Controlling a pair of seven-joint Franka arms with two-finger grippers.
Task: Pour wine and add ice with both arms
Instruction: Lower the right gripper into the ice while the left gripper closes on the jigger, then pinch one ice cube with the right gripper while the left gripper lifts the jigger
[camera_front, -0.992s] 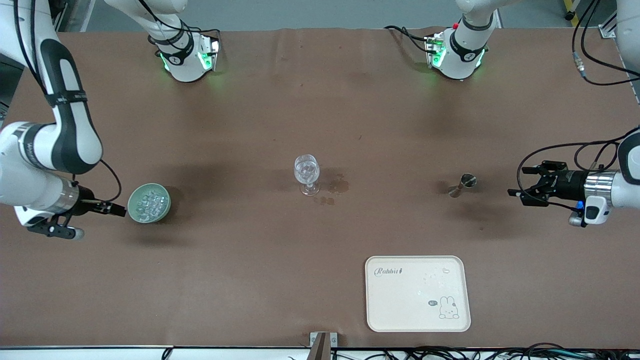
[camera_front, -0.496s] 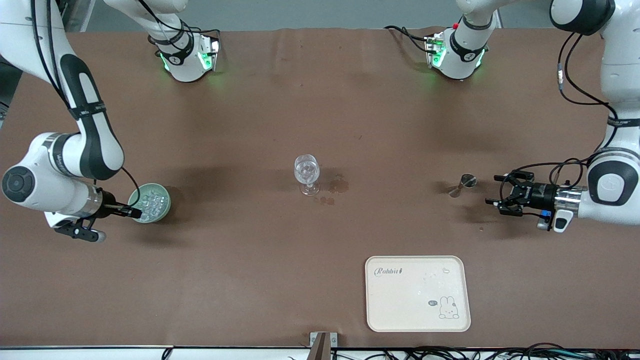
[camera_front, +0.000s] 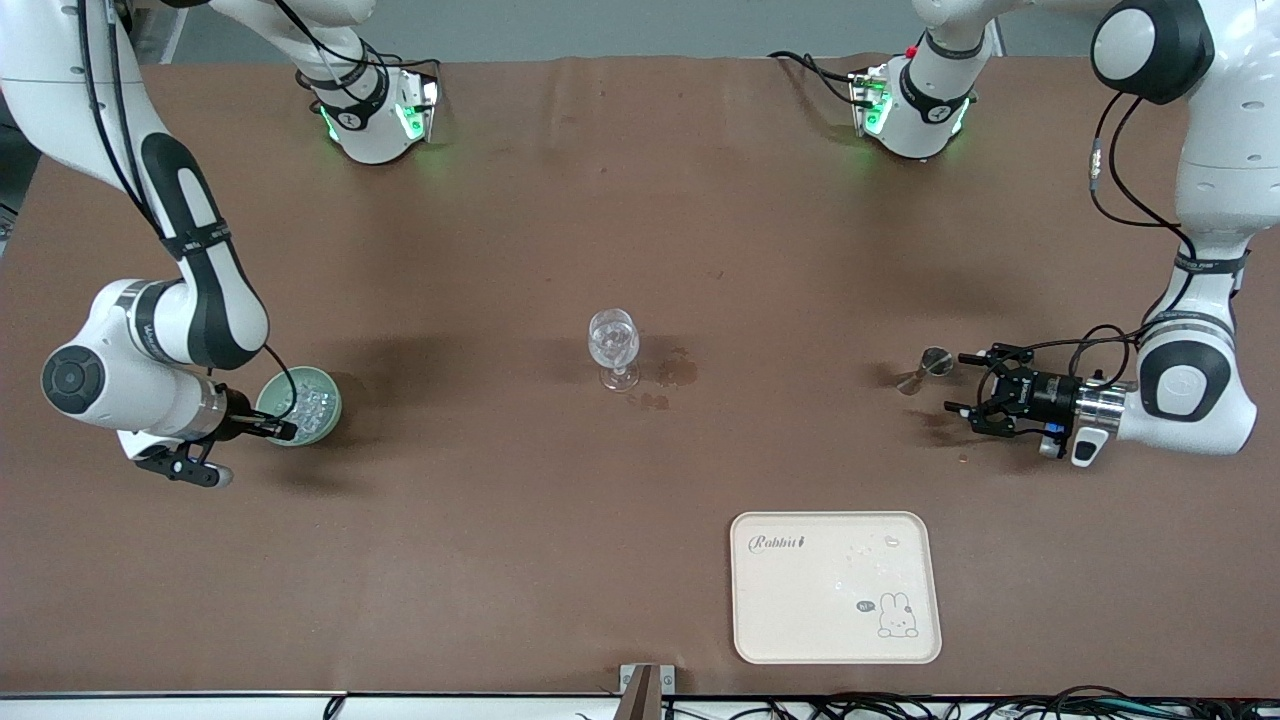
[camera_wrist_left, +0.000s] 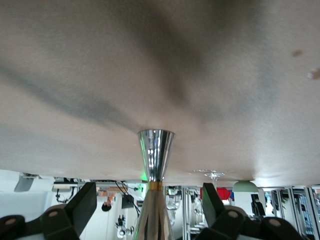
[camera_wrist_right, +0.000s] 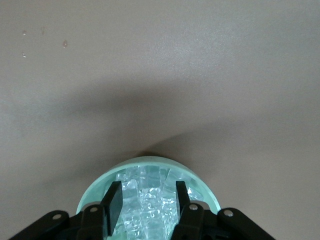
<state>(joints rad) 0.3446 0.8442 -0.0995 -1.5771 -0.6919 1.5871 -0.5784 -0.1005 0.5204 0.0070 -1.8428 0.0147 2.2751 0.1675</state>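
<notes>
The ice (camera_wrist_right: 145, 200), a heap of small clear, glittering glassy lumps, fills a shallow pale-green glazed bowl (camera_front: 322, 402) that sits on the brown matte table cloth (camera_front: 520, 230) toward the right arm's end of the table. The right gripper (camera_wrist_right: 146, 199) is low over the bowl, its two flat black fingers (camera_wrist_right: 112, 204) just above the lumps, about half open and still closing, with ice showing in the gap between them. The white jointed right arm (camera_front: 150, 330), banded in black, bends down to it from the table's edge.

Near the middle of the table stands a clear stemmed glass (camera_front: 613, 348), upright on its round foot, with dark wet stains (camera_front: 676, 372) on the cloth just beside it. Toward the left arm's end stands a small polished steel jigger (camera_front: 926, 368), hourglass-shaped with a gold band at its waist in the left wrist view. The left gripper (camera_front: 968, 388) lies level just beside the jigger, its fingers (camera_wrist_left: 75, 210) spread wide on either side of it, not touching. The white left arm (camera_front: 1195, 370) curves down to it.

Nearer the front camera lies a cream rounded-rectangle plastic tray (camera_front: 790, 620) printed with a rabbit.
</notes>
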